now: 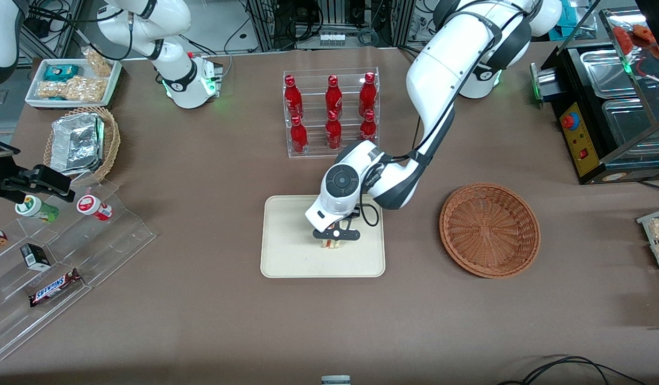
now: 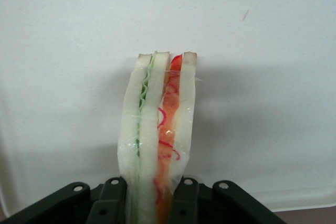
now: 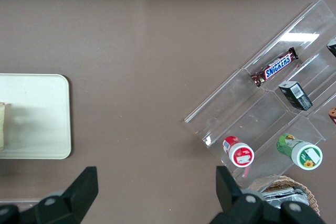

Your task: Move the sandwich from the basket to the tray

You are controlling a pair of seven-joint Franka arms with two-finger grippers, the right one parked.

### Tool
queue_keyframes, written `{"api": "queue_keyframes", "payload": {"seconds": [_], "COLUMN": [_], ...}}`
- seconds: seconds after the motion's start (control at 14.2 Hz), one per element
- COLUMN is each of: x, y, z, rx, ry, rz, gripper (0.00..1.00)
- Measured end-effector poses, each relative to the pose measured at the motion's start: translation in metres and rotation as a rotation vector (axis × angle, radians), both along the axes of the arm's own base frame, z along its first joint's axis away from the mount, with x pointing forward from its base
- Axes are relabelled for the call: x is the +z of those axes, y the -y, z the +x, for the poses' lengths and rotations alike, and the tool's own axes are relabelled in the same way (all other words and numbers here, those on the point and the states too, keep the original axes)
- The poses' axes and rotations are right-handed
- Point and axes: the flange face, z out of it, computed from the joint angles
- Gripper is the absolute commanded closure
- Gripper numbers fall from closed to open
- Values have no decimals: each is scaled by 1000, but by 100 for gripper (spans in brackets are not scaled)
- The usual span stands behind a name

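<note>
Pincer [image 1: 335, 238] over tray [image 1: 286, 256], squeezing sandwich [image 2: 160, 129] tight. Basket [image 1: 489, 230] beside tray, toward working arm's end of tabletop [image 1: 201, 321].

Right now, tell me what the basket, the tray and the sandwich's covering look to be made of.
Basket: woven wicker or rattan, reddish-brown, with ribbed strands circling the bowl.
Tray: probably moulded plastic, matte cream, smooth with rounded corners and a low rim.
Sandwich: soft white bread in clear glossy film; creases and highlights show over the filling. The claw is shut on it above the tray.
</note>
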Motion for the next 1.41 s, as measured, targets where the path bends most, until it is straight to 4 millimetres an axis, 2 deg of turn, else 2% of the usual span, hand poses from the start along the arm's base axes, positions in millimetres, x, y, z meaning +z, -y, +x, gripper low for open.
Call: {"api": "queue_keyframes", "payload": {"seconds": [0.21,0.28,0.35,0.42,0.49,0.56,0.77,1.06,1.2,1.27,1.41], "x": [-5,-5,-5,-5,-4,-4,-3,3,24,42,84], "y": [13,13,13,13,13,13,14,10,7,4,-17], "z": [-2,-2,-1,0,1,2,3,5,10,13,19], "rx": [22,29,33,37,41,47,116,124,127,130,146], "ry": [3,4,5,6,7,9,13,21,22,24,8], "rz": [-6,-8,-8,-8,-8,-10,-11,31,45,52,95], "gripper": [69,61,60,46,7,0,0,0,0,0,0]}}
